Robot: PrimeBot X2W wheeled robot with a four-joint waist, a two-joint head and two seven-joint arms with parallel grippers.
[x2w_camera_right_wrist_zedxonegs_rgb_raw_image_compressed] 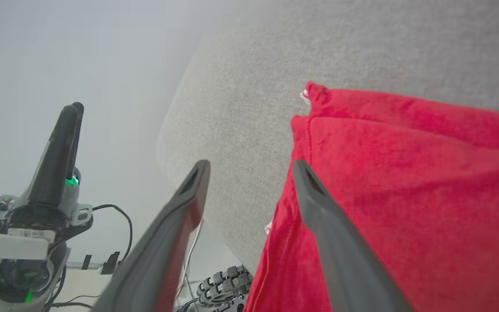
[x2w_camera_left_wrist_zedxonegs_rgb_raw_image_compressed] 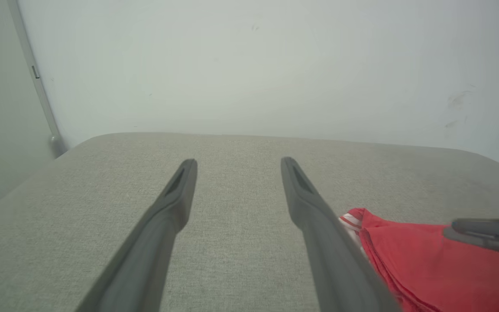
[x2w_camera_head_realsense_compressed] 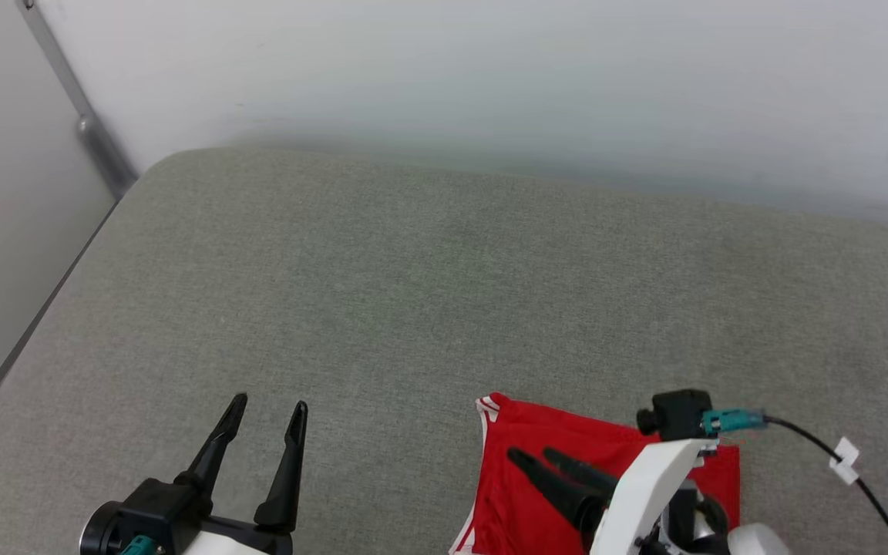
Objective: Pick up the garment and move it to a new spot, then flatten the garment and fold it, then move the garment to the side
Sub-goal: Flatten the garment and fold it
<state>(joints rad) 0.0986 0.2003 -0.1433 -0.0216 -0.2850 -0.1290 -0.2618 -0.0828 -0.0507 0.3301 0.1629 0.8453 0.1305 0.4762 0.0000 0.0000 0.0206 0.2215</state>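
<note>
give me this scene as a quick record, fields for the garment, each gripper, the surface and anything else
garment: red, looks folded with layered edges, red-and-white trim at its far left corner, lying at the near right of the surface
surface: grey, padded, set against a pale wall
left gripper: open, fingers apart above bare surface, left of the garment, holding nothing
right gripper: open, over the garment's left part; contact cannot be told
cable: black, with a white tag, running from the right arm's wrist
</note>
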